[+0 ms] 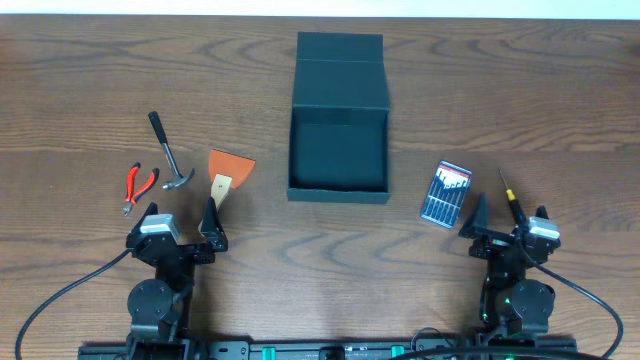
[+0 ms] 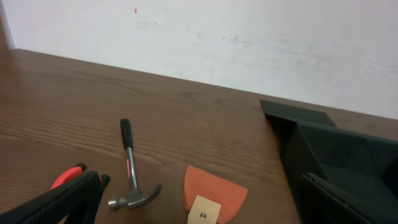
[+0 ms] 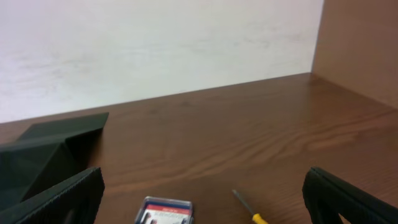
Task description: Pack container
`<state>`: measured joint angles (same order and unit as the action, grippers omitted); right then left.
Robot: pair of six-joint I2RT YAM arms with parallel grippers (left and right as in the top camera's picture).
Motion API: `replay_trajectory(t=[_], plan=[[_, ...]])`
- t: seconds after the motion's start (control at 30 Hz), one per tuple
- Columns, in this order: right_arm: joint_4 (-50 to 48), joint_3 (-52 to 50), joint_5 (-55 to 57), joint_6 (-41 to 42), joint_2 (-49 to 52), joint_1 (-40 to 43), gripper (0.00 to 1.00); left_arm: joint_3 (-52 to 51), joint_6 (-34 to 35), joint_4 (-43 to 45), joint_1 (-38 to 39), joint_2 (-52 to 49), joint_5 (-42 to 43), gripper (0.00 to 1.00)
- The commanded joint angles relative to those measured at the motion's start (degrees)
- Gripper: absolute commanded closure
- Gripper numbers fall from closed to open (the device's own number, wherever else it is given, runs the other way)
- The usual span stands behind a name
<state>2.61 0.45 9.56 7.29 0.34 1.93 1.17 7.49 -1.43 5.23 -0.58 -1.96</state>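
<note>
The dark teal container (image 1: pixel 338 150) stands open at the table's middle, its flap lid (image 1: pixel 340 68) folded back; it looks empty. It also shows in the left wrist view (image 2: pixel 339 155) and the right wrist view (image 3: pixel 43 158). Left of it lie an orange scraper (image 1: pixel 227 170) (image 2: pixel 211 196), a hammer (image 1: pixel 170 150) (image 2: pixel 130 168) and red pliers (image 1: pixel 138 185). Right of it lie a clear case of small screwdrivers (image 1: pixel 447 192) (image 3: pixel 163 213) and a yellow-handled screwdriver (image 1: pixel 512 200) (image 3: pixel 247 208). My left gripper (image 1: pixel 181 226) is open and empty, just short of the scraper. My right gripper (image 1: pixel 508 226) is open and empty, near the screwdriver.
A white wall runs behind the table's far edge (image 2: pixel 186 43). A wooden side panel (image 3: pixel 360 43) rises at the right in the right wrist view. Cables trail from both grippers toward the near edge (image 1: pixel 60 295).
</note>
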Motion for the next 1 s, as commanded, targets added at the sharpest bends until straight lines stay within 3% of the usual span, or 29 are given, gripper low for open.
replay_trajectory(t=[0.0, 0.17, 0.33, 0.67, 0.87, 0.97], plan=[[1.2, -0.2, -3.6, 3.4, 0.0, -0.5, 0.01, -0.9, 0.1, -2.4, -0.3, 0.3, -2.1, 0.02], [1.2, 0.6, -15.0, 10.3, 1.7, -0.5, 0.01, 1.1, 4.0, -5.6, -0.3, -0.3, 2.9, 0.02], [8.0, 9.1, -20.4, 10.5, 7.8, -0.5, 0.01, 12.9, 4.0, -19.6, -0.3, -6.4, 5.8, 0.02], [43.6, 42.6, -21.6, 9.9, 38.4, -0.5, 0.01, 42.8, 4.0, -44.0, -0.3, -34.8, 7.6, 0.01], [68.4, 64.8, -14.6, 7.4, 59.3, -0.5, 0.01, 53.7, 4.0, -53.2, -0.3, -47.5, 9.5, 0.02], [75.0, 72.5, -11.5, 4.8, 66.7, -0.5, 0.01, 55.8, 4.0, -54.3, -0.3, -50.4, 9.5, 0.02]])
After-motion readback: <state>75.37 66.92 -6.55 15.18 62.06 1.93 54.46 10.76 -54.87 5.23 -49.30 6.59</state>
